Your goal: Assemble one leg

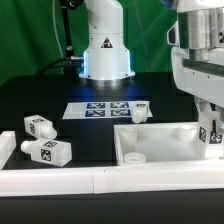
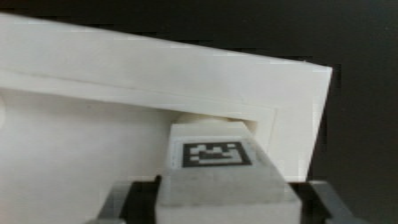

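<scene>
In the exterior view, at the right edge of the frame, the gripper (image 1: 209,133) holds the leg (image 1: 211,133) upright over the near right corner of the tabletop (image 1: 160,150) (three more legs lie about). In the wrist view, the fingers (image 2: 143,203) squeeze the leg (image 2: 219,170) from both sides, its tip right at the tabletop (image 2: 160,65) corner. I think it is fitting the leg in, and next it will let go of it.

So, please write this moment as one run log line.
end effector: shut on leg | leg: at tabletop panel corner | loose legs: three on table | marker board: untouched
</scene>
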You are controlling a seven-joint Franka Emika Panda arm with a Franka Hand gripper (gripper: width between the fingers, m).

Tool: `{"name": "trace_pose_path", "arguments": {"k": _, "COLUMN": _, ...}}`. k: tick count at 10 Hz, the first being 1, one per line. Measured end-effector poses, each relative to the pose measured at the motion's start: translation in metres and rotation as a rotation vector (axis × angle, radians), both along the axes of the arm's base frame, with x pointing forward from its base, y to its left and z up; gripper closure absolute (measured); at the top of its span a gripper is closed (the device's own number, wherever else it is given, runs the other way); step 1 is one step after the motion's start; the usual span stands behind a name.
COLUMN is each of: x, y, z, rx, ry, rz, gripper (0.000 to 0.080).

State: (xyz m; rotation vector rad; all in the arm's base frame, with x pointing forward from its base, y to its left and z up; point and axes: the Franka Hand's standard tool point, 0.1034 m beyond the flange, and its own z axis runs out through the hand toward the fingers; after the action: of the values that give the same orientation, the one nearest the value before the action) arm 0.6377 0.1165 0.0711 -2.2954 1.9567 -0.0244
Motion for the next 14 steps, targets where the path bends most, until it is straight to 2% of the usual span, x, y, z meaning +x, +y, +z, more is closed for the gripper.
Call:
{"name": "trace_pose_path", "arguments": {"k": 1, "x": -0.0003, "y": 0.0005, "z": 0.0, "rx": -0.009, "ry": -0.005, "rz": 0.075, "gripper": 0.0436}}
{"name": "trace_pose_path", "arguments": {"k": 2, "x": -0.0016, "y": 0.0024, "z": -0.0005, "rx": -0.024, "ry": -0.011, "rz": 0.217, "gripper": 0.0301}}
{"name": "trace_pose_path", "arguments": {"k": 3, "x": -0.0017, "y": 0.0022, "z": -0.001, "rx": -0.046, "ry": -0.029, "rz": 0.439, "gripper": 0.0301}}
{"name": "trace_pose_path", "arguments": {"k": 4, "x": -0.0026, "y": 0.0039, "z": -0.0016, "rx": -0.061, "ry": -0.042, "rz": 0.602, "gripper": 0.0183}}
{"name": "trace_pose_path", "arguments": {"k": 5, "x": -0.0037, "y": 0.0052, "z": -0.0025, "rx": -0.068, "ry": -0.049, "rz": 0.698, "gripper": 0.016}}
{"name": "trace_pose_path", "arguments": {"k": 8, "x": -0.0034, "y": 0.0034, "z": -0.0025, "rx": -0.086, "ry": -0.065, "rz": 0.892, "gripper": 0.0151}}
{"name": "trace_pose_path", "arguments": {"k": 9, "x": -0.0021, "y": 0.0006, "z": -0.0023, "rx": -0.107, "ry": -0.072, "rz": 1.041, "gripper": 0.0151}}
{"name": "trace_pose_path", "arguments": {"k": 10, "x": 0.002, "y": -0.0044, "z": -0.0015, "rx": -0.152, "ry": -0.083, "rz": 1.288, "gripper": 0.0151}}
{"name": "trace_pose_path", "arguments": {"k": 11, "x": 0.0019, "y": -0.004, "z": -0.0016, "rx": -0.165, "ry": -0.085, "rz": 1.385, "gripper": 0.0151}}
{"name": "trace_pose_path", "arguments": {"k": 12, "x": 0.0016, "y": -0.0032, "z": -0.0017, "rx": -0.155, "ry": -0.083, "rz": 1.312, "gripper": 0.0151}}
{"name": "trace_pose_path", "arguments": {"k": 14, "x": 0.0017, "y": -0.0037, "z": -0.0017, "rx": -0.155, "ry": -0.083, "rz": 1.309, "gripper": 0.041}}
